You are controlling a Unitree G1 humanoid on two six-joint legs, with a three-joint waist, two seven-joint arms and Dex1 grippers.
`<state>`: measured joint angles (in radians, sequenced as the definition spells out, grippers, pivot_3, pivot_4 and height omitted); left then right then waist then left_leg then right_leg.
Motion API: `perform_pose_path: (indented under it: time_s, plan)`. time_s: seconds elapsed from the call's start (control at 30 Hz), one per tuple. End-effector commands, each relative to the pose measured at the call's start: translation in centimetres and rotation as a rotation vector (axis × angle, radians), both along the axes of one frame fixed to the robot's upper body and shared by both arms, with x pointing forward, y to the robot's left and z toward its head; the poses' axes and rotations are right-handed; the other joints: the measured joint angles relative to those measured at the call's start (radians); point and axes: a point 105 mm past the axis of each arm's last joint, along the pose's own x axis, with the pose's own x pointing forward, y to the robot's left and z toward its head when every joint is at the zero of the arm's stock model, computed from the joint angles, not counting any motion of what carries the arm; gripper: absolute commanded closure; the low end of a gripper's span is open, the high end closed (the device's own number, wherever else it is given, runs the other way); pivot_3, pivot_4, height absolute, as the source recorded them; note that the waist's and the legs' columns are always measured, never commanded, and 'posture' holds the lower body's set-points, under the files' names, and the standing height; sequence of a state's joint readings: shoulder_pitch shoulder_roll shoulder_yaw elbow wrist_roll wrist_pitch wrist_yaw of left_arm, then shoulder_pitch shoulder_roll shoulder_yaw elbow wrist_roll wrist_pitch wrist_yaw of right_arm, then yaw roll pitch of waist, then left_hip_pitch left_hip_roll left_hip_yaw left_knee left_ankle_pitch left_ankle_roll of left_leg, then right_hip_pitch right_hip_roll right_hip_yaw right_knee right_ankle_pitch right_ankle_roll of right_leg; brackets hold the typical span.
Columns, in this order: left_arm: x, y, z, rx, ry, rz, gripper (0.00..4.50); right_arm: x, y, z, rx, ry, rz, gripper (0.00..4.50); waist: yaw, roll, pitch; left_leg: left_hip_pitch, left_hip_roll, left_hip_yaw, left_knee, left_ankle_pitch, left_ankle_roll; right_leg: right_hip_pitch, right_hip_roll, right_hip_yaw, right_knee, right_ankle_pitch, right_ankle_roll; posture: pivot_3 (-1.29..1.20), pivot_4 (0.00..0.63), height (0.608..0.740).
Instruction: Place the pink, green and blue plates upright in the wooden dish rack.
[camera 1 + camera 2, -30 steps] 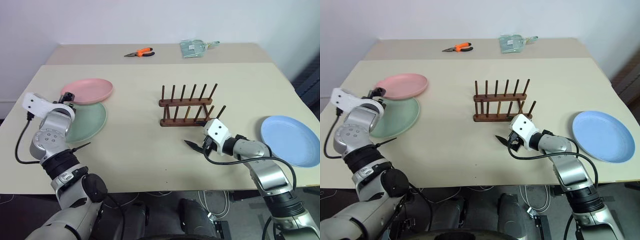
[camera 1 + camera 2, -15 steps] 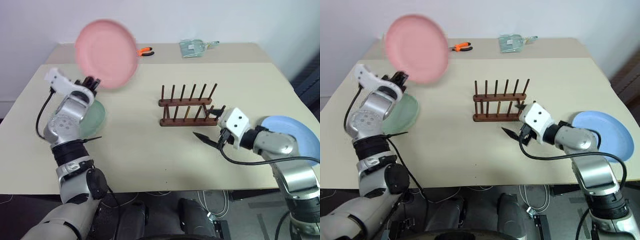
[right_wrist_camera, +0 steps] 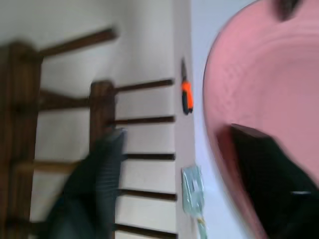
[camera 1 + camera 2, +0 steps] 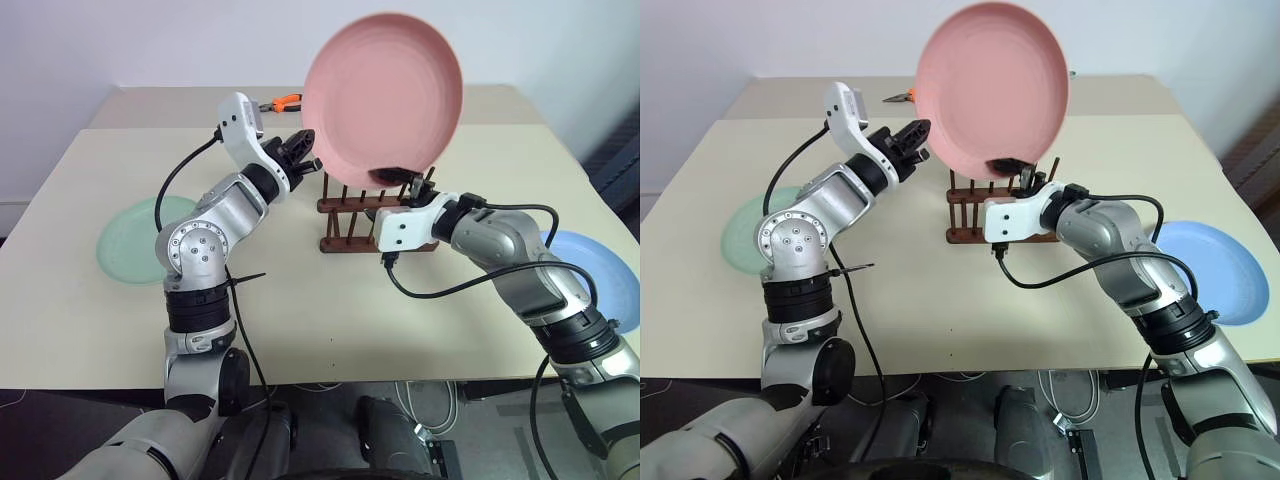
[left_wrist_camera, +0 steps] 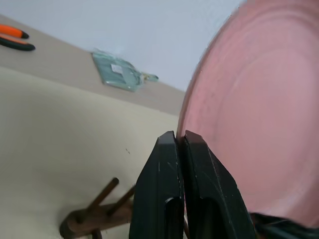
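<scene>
Pink plate (image 4: 382,100) upright above wooden dish rack (image 4: 378,212); your left claw (image 4: 307,147) clamps its rim. Right claw (image 4: 398,177) part-open astride lower rim. Green plate (image 4: 132,240) left of rack, blue plate (image 4: 600,275) right.

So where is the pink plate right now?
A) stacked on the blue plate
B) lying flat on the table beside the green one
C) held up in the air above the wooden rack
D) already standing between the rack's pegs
C: the pink plate is raised on edge above the wooden rack, its rim pinched by the left gripper.
</scene>
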<state>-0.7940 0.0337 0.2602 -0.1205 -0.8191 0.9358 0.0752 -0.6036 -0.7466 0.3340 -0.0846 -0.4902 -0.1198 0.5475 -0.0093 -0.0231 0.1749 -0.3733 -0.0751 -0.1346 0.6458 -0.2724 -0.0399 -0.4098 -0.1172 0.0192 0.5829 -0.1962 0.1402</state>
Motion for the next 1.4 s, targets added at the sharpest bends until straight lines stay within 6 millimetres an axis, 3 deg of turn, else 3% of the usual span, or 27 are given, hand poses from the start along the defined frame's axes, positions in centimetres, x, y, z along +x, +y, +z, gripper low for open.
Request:
perform_pose_path:
  time_s: [0.03, 0.1, 0.13, 0.23, 0.33, 0.43, 0.5, 0.6, 0.7, 0.77, 0.83, 0.97, 1.23, 1.4]
  plan:
    - [-1.1, -0.5, 1.8, -0.013, -0.067, -0.04, 4.5, 0.3, -0.5, 1.9, -0.016, -0.105, -0.02, 3.26, -0.001, 0.0, 0.0, 0.0, 0.0, 0.0, 0.0, 0.0, 0.0, 0.0, 0.0, 0.0, 0.0, 0.0, 0.0, 0.0, 0.15, 0.74]
    - [-1.2, -0.5, 1.4, -0.009, -0.051, -0.05, 4.5, 0.5, -1.0, 2.0, -0.043, -0.146, -0.044, 4.29, -0.002, 0.0, 0.0, 0.0, 0.0, 0.0, 0.0, 0.0, 0.0, 0.0, 0.0, 0.0, 0.0, 0.0, 0.0, 0.0, 0.15, 0.74]
    - [-1.2, -0.5, 1.2, -0.016, -0.045, -0.055, 4.5, 0.6, -1.2, 2.1, -0.05, -0.166, -0.055, 4.41, -0.002, 0.0, 0.0, 0.0, 0.0, 0.0, 0.0, 0.0, 0.0, 0.0, 0.0, 0.0, 0.0, 0.0, 0.0, 0.0, 0.15, 0.74]
    - [-1.3, -0.1, 1.7, -0.092, -0.047, -0.067, 3.56, 0.8, -1.7, 2.5, -0.062, -0.212, -0.077, 4.5, 0.002, 0.0, 0.0, 0.0, 0.0, 0.0, 0.0, 0.001, -0.001, 0.0, 0.0, 0.0, 0.0, 0.0, 0.0, 0.0, 0.15, 0.74]
    - [-0.8, 1.3, 3.1, -0.182, -0.082, -0.015, 2.09, 0.7, -2.0, 3.0, -0.023, -0.224, -0.082, 4.5, 0.004, 0.0, 0.0, 0.0, 0.0, 0.0, 0.0, 0.001, -0.001, 0.001, 0.0, 0.0, -0.001, 0.0, 0.0, 0.0, 0.15, 0.74]
    - [0.4, 4.3, 4.0, -0.215, -0.13, 0.111, 0.56, 0.0, -2.3, 4.1, 0.156, -0.186, -0.07, 4.5, 0.002, 0.0, 0.0, 0.0, 0.0, 0.0, 0.0, 0.001, -0.001, 0.001, 0.0, 0.0, -0.001, 0.0, 0.0, 0.0, 0.15, 0.74]
    - [1.0, 6.3, 3.0, -0.021, -0.2, 0.208, 0.56, -1.0, -2.5, 5.6, 0.435, -0.079, -0.041, 4.5, -0.003, 0.0, 0.0, 0.0, 0.0, 0.0, 0.0, 0.001, -0.002, 0.001, 0.0, 0.0, -0.001, 0.0, -0.001, 0.0, 0.15, 0.74]
    - [0.9, 7.4, 0.0, 0.251, -0.252, 0.213, 0.56, -2.5, -3.8, 8.1, 0.925, 0.169, 0.042, 4.5, -0.008, 0.003, 0.001, 0.002, 0.001, 0.001, -0.003, 0.001, -0.002, 0.0, 0.002, 0.003, -0.001, 0.0, -0.001, 0.0, 0.15, 0.74]
    - [-0.3, 6.9, -2.7, 0.413, -0.298, 0.097, 0.56, -4.4, -4.7, 10.5, 1.267, 0.398, 0.201, 4.5, 0.002, 0.003, 0.001, 0.001, 0.001, 0.0, -0.002, 0.0, 0.0, 0.001, 0.002, 0.002, -0.001, 0.001, -0.002, 0.0, 0.15, 0.74]
    - [-2.5, 6.0, -5.1, 0.505, -0.315, -0.092, 0.56, -5.1, -5.7, 12.2, 1.433, 0.497, 0.293, 4.5, 0.003, 0.004, 0.002, 0.0, 0.001, -0.001, -0.001, 0.0, 0.001, 0.0, 0.001, 0.002, -0.002, 0.0, -0.004, 0.0, 0.15, 0.74]
    - [-4.8, 5.3, -7.3, 0.556, -0.309, -0.267, 0.56, -5.4, -6.2, 12.6, 1.491, 0.587, 0.327, 4.5, 0.0, 0.005, 0.002, 0.0, 0.001, -0.001, -0.002, -0.001, 0.001, 0.0, 0.001, 0.002, -0.003, -0.001, -0.007, 0.0, 0.15, 0.74]
    - [-7.3, 4.3, -9.9, 0.616, -0.276, -0.448, 0.56, -5.8, -5.9, 11.6, 1.485, 0.731, 0.331, 4.5, -0.001, 0.007, 0.003, 0.0, 0.003, -0.001, -0.003, -0.001, 0.002, 0.0, 0.001, 0.002, -0.003, -0.001, -0.007, 0.0, 0.15, 0.74]
    - [-8.7, 2.9, -10.0, 0.563, -0.273, -0.516, 0.56, -5.3, -6.2, 10.0, 1.532, 0.872, 0.318, 4.5, -0.001, 0.008, 0.003, 0.0, 0.002, 0.0, -0.003, -0.001, 0.002, 0.0, 0.001, 0.001, -0.003, -0.001, -0.006, 0.0, 0.15, 0.74]
    - [-9.5, 2.2, -10.1, 0.553, -0.275, -0.556, 0.56, -3.9, -7.0, 8.3, 1.59, 0.949, 0.266, 4.5, -0.002, 0.008, 0.003, 0.0, 0.002, 0.001, -0.003, -0.001, 0.002, -0.001, 0.001, 0.001, -0.003, -0.001, -0.006, 0.0, 0.15, 0.74]
